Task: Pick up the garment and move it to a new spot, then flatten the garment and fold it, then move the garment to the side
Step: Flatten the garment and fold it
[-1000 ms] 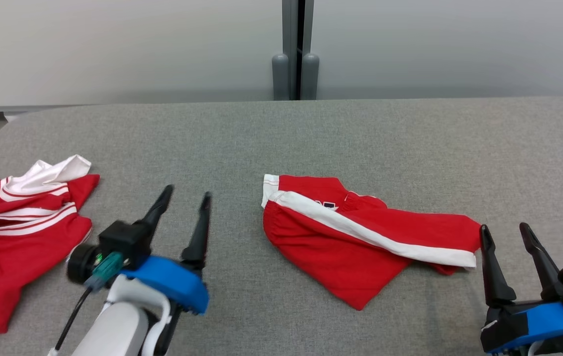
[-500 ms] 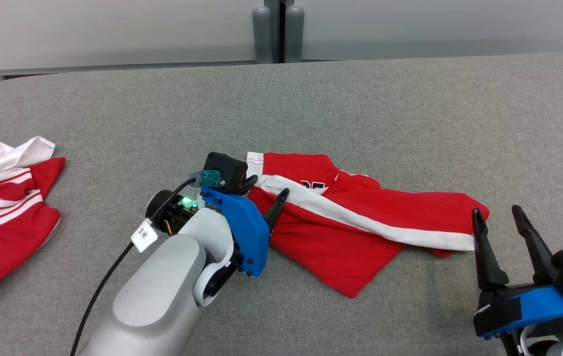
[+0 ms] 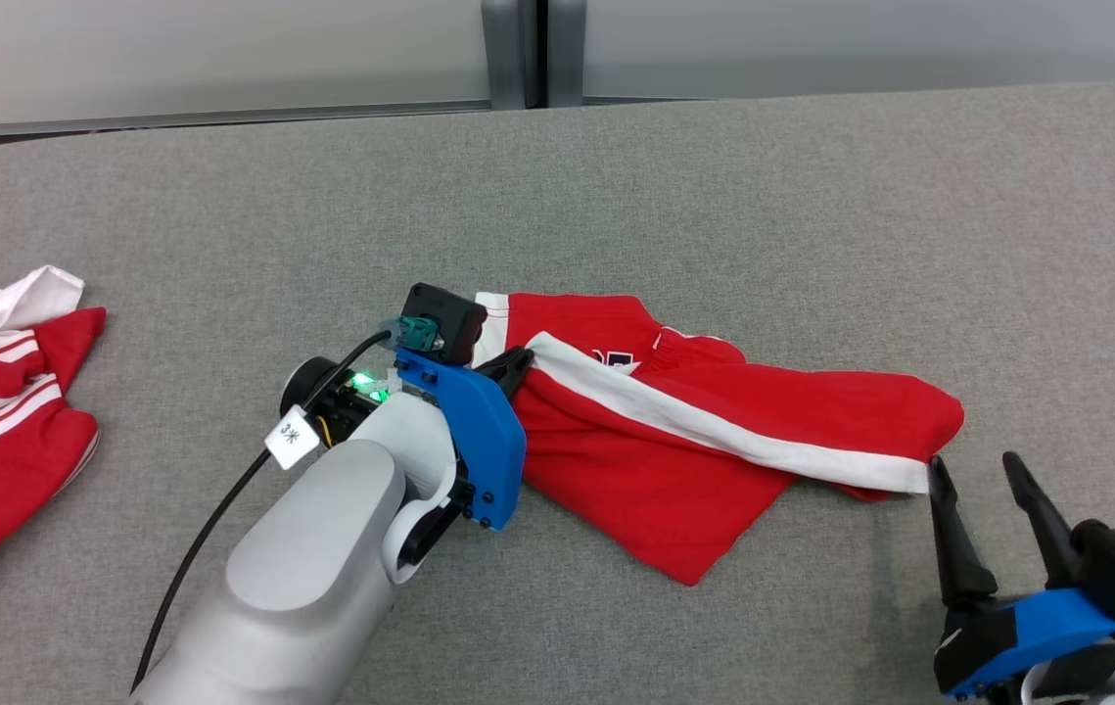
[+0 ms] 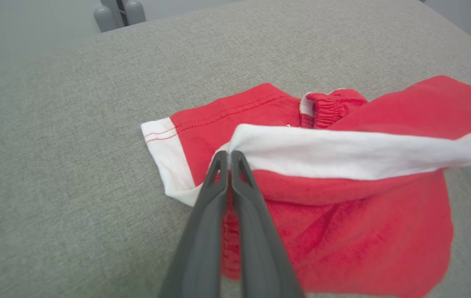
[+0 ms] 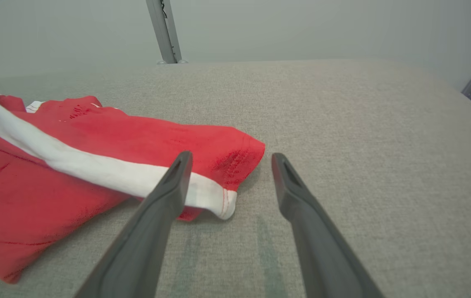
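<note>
My left gripper, whose fingers stood apart over bare grey table a second ago, is now pinched together on the near end of the white side stripe of the red shorts. The shorts lie crumpled ahead of it and to its right. My right gripper stays spread, just short of the shorts' far hem.

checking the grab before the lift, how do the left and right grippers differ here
The left gripper is shut; the right gripper is open. The left gripper pinches the red shorts at one end of the white stripe; the right gripper holds nothing, near the stripe's other end. Both have two dark fingers.
</note>
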`<state>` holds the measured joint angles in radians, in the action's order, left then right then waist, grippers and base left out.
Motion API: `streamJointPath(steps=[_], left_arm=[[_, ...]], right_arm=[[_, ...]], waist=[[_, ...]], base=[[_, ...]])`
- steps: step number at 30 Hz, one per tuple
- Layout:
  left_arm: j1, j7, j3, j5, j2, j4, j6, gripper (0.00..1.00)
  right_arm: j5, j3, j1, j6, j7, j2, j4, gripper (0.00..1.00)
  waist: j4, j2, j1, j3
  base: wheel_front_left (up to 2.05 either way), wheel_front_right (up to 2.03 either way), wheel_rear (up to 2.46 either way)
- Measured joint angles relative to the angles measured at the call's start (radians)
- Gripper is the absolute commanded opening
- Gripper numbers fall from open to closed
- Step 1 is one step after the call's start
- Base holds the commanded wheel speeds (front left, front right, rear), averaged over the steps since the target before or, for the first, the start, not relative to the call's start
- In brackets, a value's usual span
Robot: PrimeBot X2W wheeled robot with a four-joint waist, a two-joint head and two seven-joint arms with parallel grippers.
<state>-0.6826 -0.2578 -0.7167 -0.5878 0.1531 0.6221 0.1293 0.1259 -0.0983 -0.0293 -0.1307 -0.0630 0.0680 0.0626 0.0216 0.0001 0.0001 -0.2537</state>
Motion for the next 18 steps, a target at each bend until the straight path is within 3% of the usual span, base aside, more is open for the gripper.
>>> streamJointPath(steps=[8, 15, 16, 18], left_arm=[[-0.010, 0.054, -0.032, -0.010, 0.016, 0.002, 0.000, 0.00], [-0.013, 0.075, -0.043, -0.016, 0.023, -0.009, 0.000, 0.00], [-0.014, 0.081, -0.046, -0.015, 0.023, -0.013, 0.000, 0.00], [-0.015, 0.089, -0.045, -0.015, 0.023, -0.017, 0.000, 0.00]], right_arm=[[0.024, 0.041, 0.021, 0.000, -0.031, 0.006, 0.147, 1.00], [0.009, 0.060, -0.061, 0.000, -0.058, 0.021, 0.254, 1.00], [0.003, 0.057, -0.071, 0.000, -0.066, 0.023, 0.264, 0.93], [-0.007, 0.052, -0.078, 0.000, -0.075, 0.025, 0.270, 0.00]], waist=[[-0.012, 0.0000, -0.0001, -0.017], [-0.022, 0.0001, 0.0000, -0.025], [-0.027, 0.0001, 0.0000, -0.024], [-0.031, 0.0000, 0.0000, -0.024]], base=[[0.00, 0.00, 0.00], [0.00, 0.00, 0.00], [0.00, 0.00, 0.00], [0.00, 0.00, 0.00]])
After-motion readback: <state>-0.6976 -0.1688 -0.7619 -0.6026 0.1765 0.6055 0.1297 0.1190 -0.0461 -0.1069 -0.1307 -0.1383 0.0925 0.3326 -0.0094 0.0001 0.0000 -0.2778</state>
